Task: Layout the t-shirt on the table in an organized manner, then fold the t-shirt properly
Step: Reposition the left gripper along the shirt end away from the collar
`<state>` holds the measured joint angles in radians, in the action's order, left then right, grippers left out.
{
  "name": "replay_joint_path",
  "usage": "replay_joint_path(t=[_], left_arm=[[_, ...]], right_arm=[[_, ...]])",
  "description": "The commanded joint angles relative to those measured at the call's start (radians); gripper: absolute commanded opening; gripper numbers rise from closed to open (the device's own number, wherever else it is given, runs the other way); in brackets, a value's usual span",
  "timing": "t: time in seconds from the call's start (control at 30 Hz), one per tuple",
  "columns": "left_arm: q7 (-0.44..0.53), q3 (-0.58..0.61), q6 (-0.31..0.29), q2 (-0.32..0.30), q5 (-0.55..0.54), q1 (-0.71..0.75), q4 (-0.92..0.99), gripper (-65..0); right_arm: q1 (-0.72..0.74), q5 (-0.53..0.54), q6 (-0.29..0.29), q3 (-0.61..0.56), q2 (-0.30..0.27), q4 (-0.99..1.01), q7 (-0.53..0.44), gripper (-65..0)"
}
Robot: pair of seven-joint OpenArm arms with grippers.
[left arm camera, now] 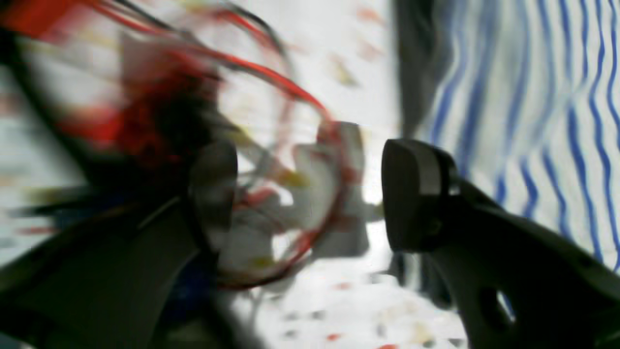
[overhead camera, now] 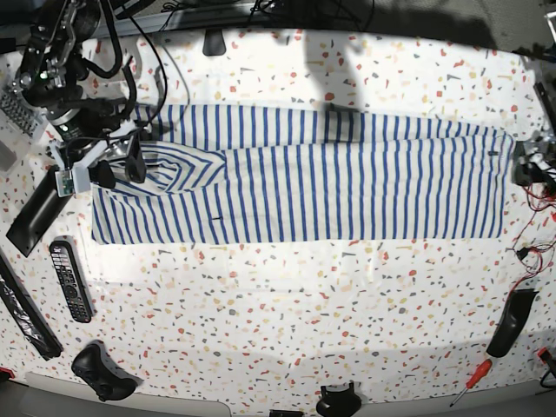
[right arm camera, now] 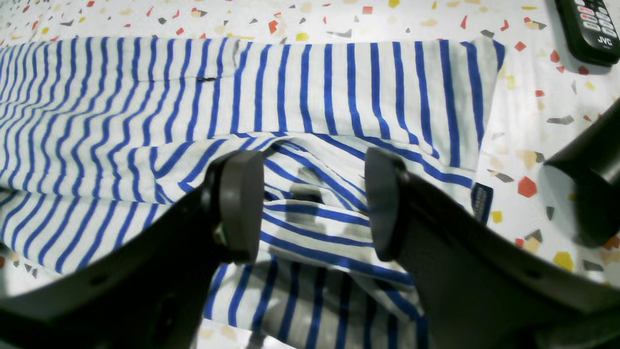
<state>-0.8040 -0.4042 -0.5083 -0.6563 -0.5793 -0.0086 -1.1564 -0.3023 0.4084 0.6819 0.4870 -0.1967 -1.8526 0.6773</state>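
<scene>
The t-shirt (overhead camera: pixel 304 187), white with thin blue stripes, lies folded into a long strip across the table (overhead camera: pixel 287 304). My right gripper (right arm camera: pixel 312 206) is open well above the shirt's rumpled end (right arm camera: pixel 310 97); nothing sits between its fingers, and their shadows fall on the cloth. A small dark tag (right arm camera: pixel 481 201) shows at the hem beside it. In the base view this gripper (overhead camera: pixel 117 169) is over the strip's left end. My left gripper (left arm camera: pixel 310 194) is open and empty in a blurred view, with striped cloth (left arm camera: pixel 533 121) to its right. The base view shows it (overhead camera: pixel 526 165) at the strip's right end.
A black remote (overhead camera: pixel 69 280) and a black bar (overhead camera: pixel 35 213) lie left of the shirt; the remote (right arm camera: pixel 588 29) also shows in the right wrist view. A game controller (overhead camera: pixel 102 372), a screwdriver (overhead camera: pixel 469 382) and a black tool (overhead camera: pixel 508 323) lie near the front edge. Red wires (overhead camera: pixel 530 234) trail at the right.
</scene>
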Motion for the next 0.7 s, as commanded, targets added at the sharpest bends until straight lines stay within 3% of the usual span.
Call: replay_joint_path(t=[0.0, 0.17, 0.3, 0.57, 0.67], left_arm=[[0.024, -0.007, -0.004, -0.043, -0.043, -0.013, -0.024, -22.2], [0.009, -0.007, -0.005, -0.106, -0.145, -0.014, -0.089, -22.3], [-0.010, -0.006, -0.007, -0.103, -0.267, -0.014, -0.149, -22.2], [0.045, -0.006, -0.018, 0.010, -0.214, -0.016, -0.145, -22.2], [0.050, -0.006, -0.054, 0.060, -0.214, -0.017, -0.145, -22.2]], right_arm=[[0.006, 0.019, 0.010, 0.004, -0.011, -0.022, -0.023, -32.9], [0.006, 0.019, 0.010, 0.004, -0.011, -0.022, -0.023, -32.9], [0.006, 0.019, 0.010, 0.004, -0.011, -0.022, -0.023, -32.9], [0.006, 0.019, 0.010, 0.004, -0.011, -0.022, 0.000, -32.9], [0.006, 0.019, 0.010, 0.004, -0.011, -0.022, 0.000, -32.9]])
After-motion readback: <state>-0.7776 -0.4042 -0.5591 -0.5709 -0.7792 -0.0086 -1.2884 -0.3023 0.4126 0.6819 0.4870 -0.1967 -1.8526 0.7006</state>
